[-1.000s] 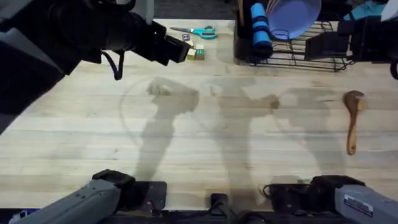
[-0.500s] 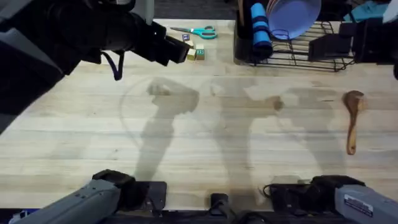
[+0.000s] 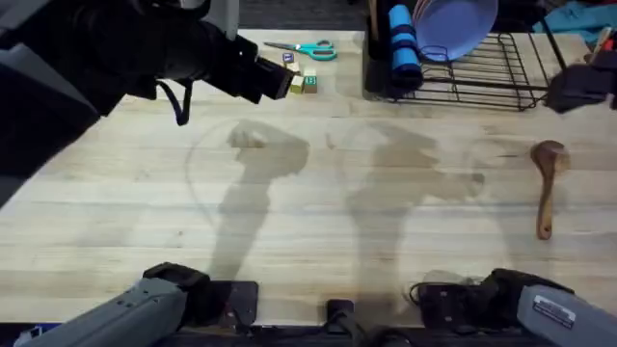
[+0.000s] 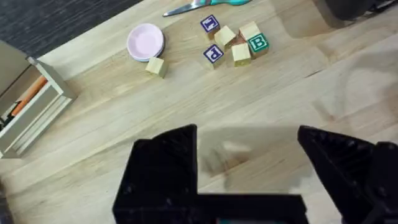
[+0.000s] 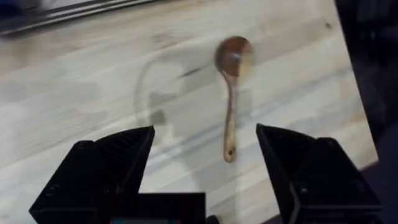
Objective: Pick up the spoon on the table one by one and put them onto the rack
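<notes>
Table (image 3: 289, 222): blocks (image 4: 236, 45) read P, B; spoon (image 3: 548, 183) flat; both grippers (image 4: 249, 162) (image 5: 205, 162) agape.

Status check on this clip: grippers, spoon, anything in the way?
Left gripper open, empty. Right gripper open, empty, above the brown wooden spoon lying flat on the light plank table. Nothing around spoon.

The left arm is hanging close under the overhead camera, large and dark, its black two-finger left gripper (image 4: 249, 162) pointing down with the fingers (image 4: 165, 162) standing wide apart and holding nothing between them. The black right gripper (image 5: 205, 165) is hovering with its fingers (image 5: 305, 168) spread wide too, and nothing is sitting between them.
</notes>
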